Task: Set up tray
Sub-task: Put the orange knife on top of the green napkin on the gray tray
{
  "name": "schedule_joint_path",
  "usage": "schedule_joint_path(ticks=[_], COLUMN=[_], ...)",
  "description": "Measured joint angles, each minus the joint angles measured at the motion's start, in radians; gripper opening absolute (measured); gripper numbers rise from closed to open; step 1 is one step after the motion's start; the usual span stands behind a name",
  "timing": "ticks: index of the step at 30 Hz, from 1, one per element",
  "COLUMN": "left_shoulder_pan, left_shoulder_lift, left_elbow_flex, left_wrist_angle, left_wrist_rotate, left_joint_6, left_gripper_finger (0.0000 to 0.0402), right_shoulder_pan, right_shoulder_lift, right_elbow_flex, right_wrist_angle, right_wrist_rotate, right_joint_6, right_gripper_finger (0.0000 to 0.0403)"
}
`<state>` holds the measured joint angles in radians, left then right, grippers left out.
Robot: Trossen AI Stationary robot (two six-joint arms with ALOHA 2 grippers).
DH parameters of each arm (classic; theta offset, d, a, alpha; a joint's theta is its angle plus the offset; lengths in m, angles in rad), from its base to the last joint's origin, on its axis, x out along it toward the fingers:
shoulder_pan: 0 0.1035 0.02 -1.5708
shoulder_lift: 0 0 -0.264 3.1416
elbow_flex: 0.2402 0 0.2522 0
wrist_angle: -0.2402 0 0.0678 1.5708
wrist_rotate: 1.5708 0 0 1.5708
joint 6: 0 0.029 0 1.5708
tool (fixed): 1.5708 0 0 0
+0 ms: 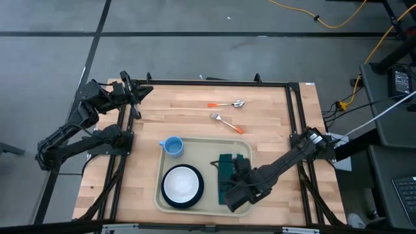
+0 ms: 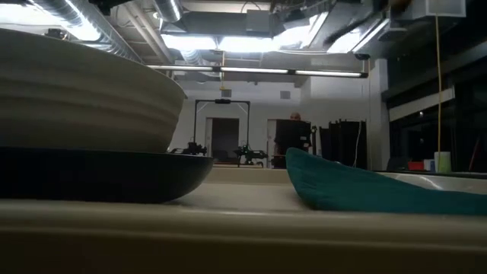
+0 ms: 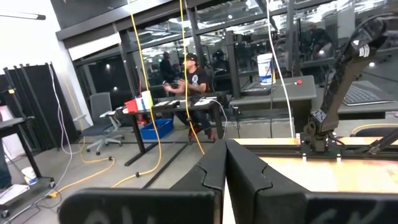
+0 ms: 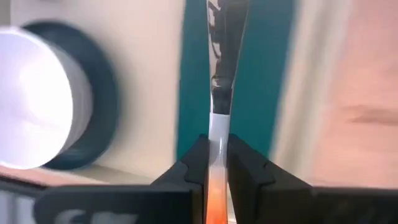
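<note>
The right gripper (image 4: pixel 216 165) clamps a knife (image 4: pixel 221 74) above the green napkin (image 1: pixel 229 170) in the tray (image 1: pixel 159 195). The left gripper (image 3: pixel 225 163), closed on nothing, waits over the wooden table (image 1: pixel 188 110); a person (image 3: pixel 193 87) sits beyond.

Two arms at the table, one at work, one waiting

The right arm reached low and forward, its right gripper (image 4: pixel 216 163) pinched tight on a slim handle. The left arm sat folded at the far left corner, its left gripper (image 3: pixel 225 163) closed, fingers pressed together.
</note>
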<state>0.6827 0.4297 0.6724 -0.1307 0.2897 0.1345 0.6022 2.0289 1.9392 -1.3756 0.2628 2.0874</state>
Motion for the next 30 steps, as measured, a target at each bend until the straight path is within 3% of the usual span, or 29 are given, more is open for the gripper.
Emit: schedule_joint_path(ticks=[3, 11, 15, 19, 30], left_shoulder_pan=[0.000, 0.000, 0.000, 0.000, 0.000], left_shoulder_lift=[0.000, 0.006, 0.004, 0.004, 0.005], left_elbow_flex=[0.000, 0.000, 0.000, 0.000, 0.000], left_wrist_angle=[0.000, 0.000, -0.002, 0.000, -0.001], left_wrist_rotate=[0.000, 0.025, 0.028, 0.029, 0.026], left_joint_6=[-0.001, -0.043, -0.045, -0.045, -0.045], left_gripper_finger=[0.0004, 0.0004, 0.0004, 0.0004, 0.0004], right_shoulder_pan=[0.003, 0.022, 0.023, 0.021, 0.032], right_shoulder_lift=[-0.002, -0.160, -0.237, -0.342, -0.761], right_elbow_flex=[0.122, 0.118, 0.084, 0.021, -0.321], right_wrist_angle=[-0.201, -0.191, -0.192, -0.193, -0.196], right_wrist_rotate=[0.007, 0.251, 0.260, 0.226, 0.175], right_joint_6=[-0.019, -0.066, -0.151, -0.265, -0.291], right_gripper_finger=[0.0041, 0.0041, 0.0041, 0.0041, 0.0041])
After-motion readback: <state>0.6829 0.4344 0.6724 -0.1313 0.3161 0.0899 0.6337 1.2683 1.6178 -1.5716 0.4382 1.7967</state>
